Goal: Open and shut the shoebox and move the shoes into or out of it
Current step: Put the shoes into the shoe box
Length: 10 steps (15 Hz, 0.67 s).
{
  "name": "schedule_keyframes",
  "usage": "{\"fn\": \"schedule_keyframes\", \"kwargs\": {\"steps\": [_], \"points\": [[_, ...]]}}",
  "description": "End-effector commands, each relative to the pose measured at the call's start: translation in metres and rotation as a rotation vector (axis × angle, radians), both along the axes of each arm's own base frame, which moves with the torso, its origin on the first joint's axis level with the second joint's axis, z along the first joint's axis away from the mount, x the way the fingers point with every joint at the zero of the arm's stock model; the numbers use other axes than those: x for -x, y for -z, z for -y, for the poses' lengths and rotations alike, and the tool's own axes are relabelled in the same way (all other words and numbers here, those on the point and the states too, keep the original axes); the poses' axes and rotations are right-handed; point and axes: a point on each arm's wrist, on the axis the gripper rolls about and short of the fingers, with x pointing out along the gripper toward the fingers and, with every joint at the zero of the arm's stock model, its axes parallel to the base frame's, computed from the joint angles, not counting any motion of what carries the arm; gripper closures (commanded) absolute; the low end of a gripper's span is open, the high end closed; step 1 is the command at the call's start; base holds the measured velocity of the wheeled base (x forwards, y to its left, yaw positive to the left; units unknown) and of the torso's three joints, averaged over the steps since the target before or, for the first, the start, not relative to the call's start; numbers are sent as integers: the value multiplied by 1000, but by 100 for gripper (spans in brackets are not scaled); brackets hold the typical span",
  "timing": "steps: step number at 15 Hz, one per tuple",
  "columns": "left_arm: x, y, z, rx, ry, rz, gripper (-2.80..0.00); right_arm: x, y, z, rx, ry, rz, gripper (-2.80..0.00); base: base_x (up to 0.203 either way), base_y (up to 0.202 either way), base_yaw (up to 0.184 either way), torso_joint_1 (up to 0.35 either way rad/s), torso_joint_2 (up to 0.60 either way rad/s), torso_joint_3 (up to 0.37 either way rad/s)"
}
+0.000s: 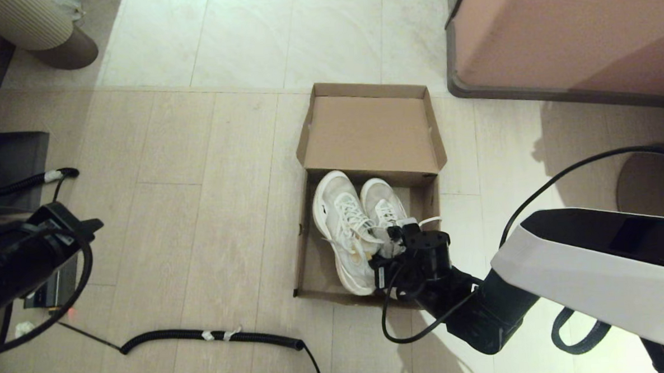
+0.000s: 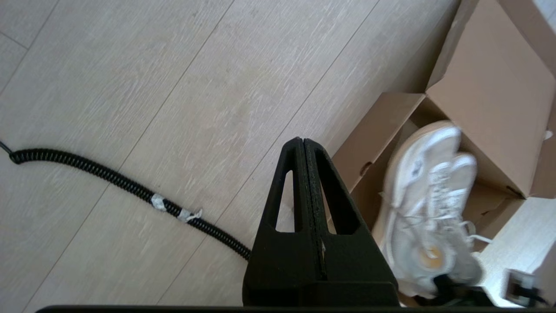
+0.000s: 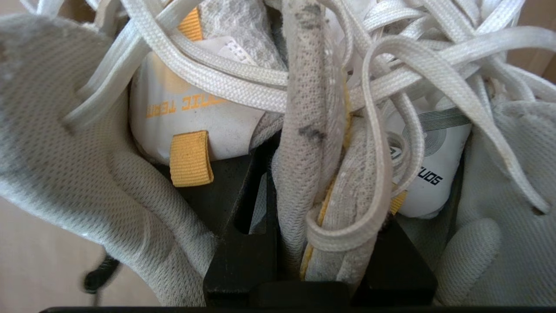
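The brown cardboard shoebox [image 1: 313,266] stands on the floor with its lid [image 1: 370,130] flipped back and open. Both white mesh shoes [image 1: 345,231] are over the box, side by side, toes toward the lid. My right gripper [image 1: 389,241] is at their heel ends, shut on the shoes: the wrist view shows the two inner collars [image 3: 323,174] pinched together between its black fingers [image 3: 243,234], laces tangled around. The shoes [image 2: 428,208] also show in the left wrist view. My left gripper [image 2: 302,143] is shut and empty, parked far left [image 1: 65,226].
A black coiled cable [image 1: 215,336] lies on the floor in front of the box. A large pinkish cabinet [image 1: 572,30] stands at the back right. A ribbed round object [image 1: 39,25] is at the back left, dark equipment [image 1: 11,161] at the left edge.
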Motion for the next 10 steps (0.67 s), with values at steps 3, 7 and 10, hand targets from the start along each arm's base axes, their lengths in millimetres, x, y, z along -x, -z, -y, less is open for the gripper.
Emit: {"fn": "schedule_keyframes", "kwargs": {"steps": [3, 7, 10], "points": [[6, -5, -1, 3, -6, 21, 0, -5, 23, 3, 25, 15, -37, 0, 0, 0, 0, 0, 0, 0], [2, -1, -1, 5, -4, -1, 0, -10, 30, 10, 60, 25, -40, -280, 0, 0, 0, 0, 0, 0], [-10, 4, 0, 11, 19, -30, 0, -12, 28, 8, 56, 25, -30, -280, 0, 0, 0, 0, 0, 0]]}}
